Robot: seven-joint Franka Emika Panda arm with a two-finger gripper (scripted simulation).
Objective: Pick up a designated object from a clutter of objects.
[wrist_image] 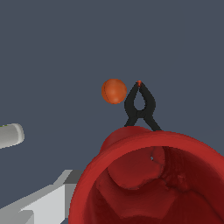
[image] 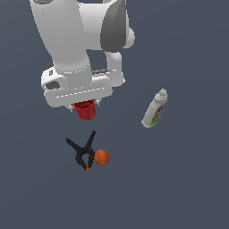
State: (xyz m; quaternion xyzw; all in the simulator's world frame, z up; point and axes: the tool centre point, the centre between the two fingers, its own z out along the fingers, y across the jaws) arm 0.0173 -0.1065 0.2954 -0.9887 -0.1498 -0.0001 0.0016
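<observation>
Wrist view fills with the red cup (wrist_image: 153,175) at the gripper (image: 84,107); finger closure hidden, clamp (image: 83,152) near.

The arm's body partly hides the jaws and the red cup's (image: 85,110) rim.

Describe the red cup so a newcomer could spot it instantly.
Start at the big white robot arm and follow it down to its end effector. The red cup sits right beneath it, tapered and open-mouthed, unlike the round orange ball or the black clamp below.
</observation>
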